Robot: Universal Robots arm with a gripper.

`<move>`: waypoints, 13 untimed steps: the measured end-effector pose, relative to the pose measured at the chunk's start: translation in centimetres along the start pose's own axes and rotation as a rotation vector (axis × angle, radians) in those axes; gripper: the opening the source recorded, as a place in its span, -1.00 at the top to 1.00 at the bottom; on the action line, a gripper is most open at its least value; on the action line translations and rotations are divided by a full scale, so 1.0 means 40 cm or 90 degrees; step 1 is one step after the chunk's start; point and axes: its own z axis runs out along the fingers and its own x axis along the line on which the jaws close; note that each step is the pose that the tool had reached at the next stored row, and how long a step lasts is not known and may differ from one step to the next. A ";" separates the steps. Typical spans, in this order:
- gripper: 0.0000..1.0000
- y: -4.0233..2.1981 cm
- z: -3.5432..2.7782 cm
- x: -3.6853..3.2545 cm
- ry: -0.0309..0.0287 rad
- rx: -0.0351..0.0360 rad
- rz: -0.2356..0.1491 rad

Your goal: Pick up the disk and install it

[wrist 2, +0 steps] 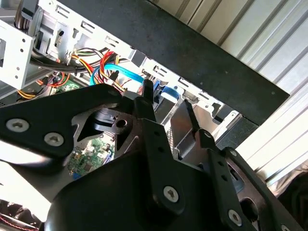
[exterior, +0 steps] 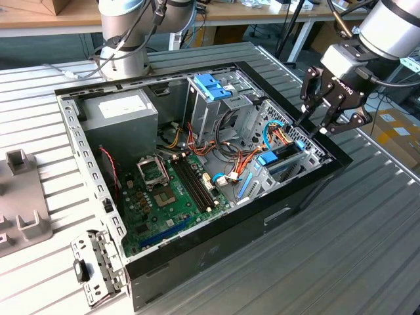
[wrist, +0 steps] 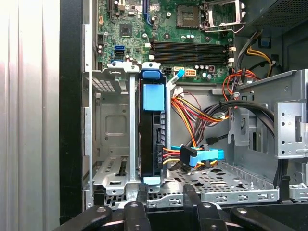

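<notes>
First wrist view: blue-framed disk [wrist: 153, 134] stands on edge in its bay [wrist: 113, 139], an empty slot beside it; gripper [wrist: 163, 199] parted, holding nothing, above the case wall [exterior: 308, 190].

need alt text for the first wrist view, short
Looking down into an open computer case, the disk in its blue carrier stands on edge in a metal drive bay, just ahead of the open gripper. Beyond it lie the green motherboard and a tangle of orange, red and black cables.
</notes>
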 end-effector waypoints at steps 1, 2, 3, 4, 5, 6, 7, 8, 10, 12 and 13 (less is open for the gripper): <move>0.15 0.019 0.001 -0.005 0.0000 0.0000 0.000; 0.15 0.037 0.003 -0.005 -0.0003 0.0000 0.000; 0.15 0.045 0.010 -0.048 -0.0004 0.0000 0.000; 0.15 0.071 0.016 -0.046 -0.0004 0.0000 0.000; 0.15 0.073 0.017 -0.046 -0.0003 0.0000 0.000; 0.15 0.073 0.019 -0.045 -0.0003 0.0000 0.000; 0.15 0.073 0.020 -0.044 -0.0004 0.0000 0.000; 0.15 0.073 0.022 -0.044 -0.0005 -0.0001 0.000; 0.15 0.073 0.023 -0.044 -0.0003 0.0000 0.000; 0.15 0.073 0.024 -0.043 -0.0004 0.0000 0.000; 0.15 0.073 0.024 -0.043 -0.0004 0.0000 0.000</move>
